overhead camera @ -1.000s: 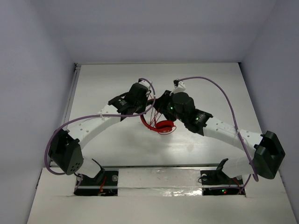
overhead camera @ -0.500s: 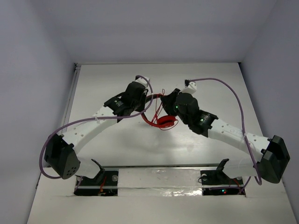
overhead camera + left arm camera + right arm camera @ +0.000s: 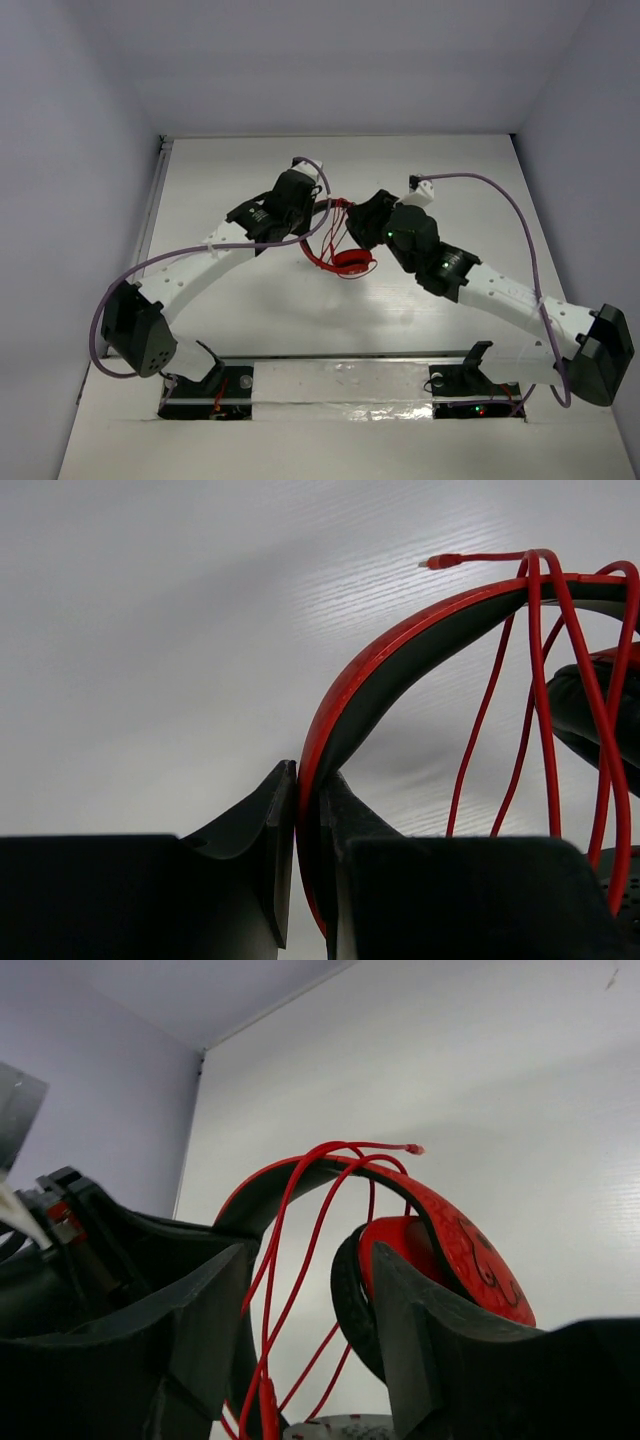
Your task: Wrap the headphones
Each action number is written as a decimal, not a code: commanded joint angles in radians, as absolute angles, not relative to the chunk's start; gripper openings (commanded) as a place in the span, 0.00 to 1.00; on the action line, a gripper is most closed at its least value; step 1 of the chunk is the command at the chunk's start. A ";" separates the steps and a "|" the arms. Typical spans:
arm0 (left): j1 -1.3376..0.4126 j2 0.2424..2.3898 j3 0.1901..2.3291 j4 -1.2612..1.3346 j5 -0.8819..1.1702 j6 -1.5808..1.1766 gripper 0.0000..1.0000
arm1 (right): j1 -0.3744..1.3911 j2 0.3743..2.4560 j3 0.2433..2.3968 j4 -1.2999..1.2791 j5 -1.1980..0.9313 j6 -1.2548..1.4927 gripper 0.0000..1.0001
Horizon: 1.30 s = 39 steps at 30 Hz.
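scene: 2 arms reached in from the near edge and met over the middle of the white surface (image 3: 300, 315).
headphones (image 3: 340, 258): red, over the middle of the surface, between the 2 claws, slightly nearer than both.
headband (image 3: 400, 650): red outside, black inside; arched up and to the right from the left claw in the left wrist view.
left claw (image 3: 308, 780): jaws pressed together on the headband, with only the band's thickness between them. In the top view it sat just left of the headphones (image 3: 312, 215).
right claw (image 3: 315, 1250): jaws stood wide apart and gripped nothing. In the top view it sat just right of the headphones (image 3: 358, 218).
cable (image 3: 300, 1260): thin, red; several strands were draped over the headband and hung down loosely through the gap between the right claw's jaws.
plug (image 3: 413, 1148): the free cable end stuck out past the top of the headband, in the air, held by nothing.
ear cup (image 3: 470, 1260): round, red with a dark pattern and a black pad; it was just behind the right-hand jaw of the right claw. Contact with that jaw could not be told.
contact with surface: none; the ear cups hung in the air, well above the surface.
robot cables (image 3: 490, 190): thick and purple, 1 looped along each arm, apart from the red cable.
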State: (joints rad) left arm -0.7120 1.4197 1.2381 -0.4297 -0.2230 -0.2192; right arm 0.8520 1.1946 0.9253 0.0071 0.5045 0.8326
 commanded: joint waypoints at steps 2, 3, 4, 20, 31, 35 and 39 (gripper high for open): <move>-0.716 1.430 1.327 -0.382 -0.235 -0.222 0.00 | 0.854 1.105 0.894 0.018 0.552 0.775 0.55; -0.716 1.446 1.333 -0.385 -0.242 -0.221 0.00 | 0.854 1.091 0.890 0.014 0.561 0.764 0.53; -0.716 1.456 1.344 -0.385 -0.245 -0.222 0.00 | 0.854 1.077 0.881 0.003 0.575 0.746 0.45; -0.716 1.750 1.505 -0.149 -0.270 -0.181 0.00 | 0.854 0.833 0.744 -0.066 0.784 0.664 0.06; -0.716 1.977 1.499 0.106 -0.299 -0.184 0.00 | 0.854 0.807 0.652 -0.038 0.759 0.669 0.49; -0.707 2.039 1.529 0.146 -0.305 -0.173 0.07 | 0.854 0.782 0.624 -0.029 0.762 0.667 0.58; -0.698 2.098 1.562 0.126 -0.275 -0.184 0.24 | 0.854 0.775 0.609 -0.025 0.759 0.675 0.67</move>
State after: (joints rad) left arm -0.7052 2.1109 1.4960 0.0452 -0.2829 -0.1699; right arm 0.8520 0.7856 0.6163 -0.0704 0.7338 0.6765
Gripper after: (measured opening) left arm 0.231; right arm 0.656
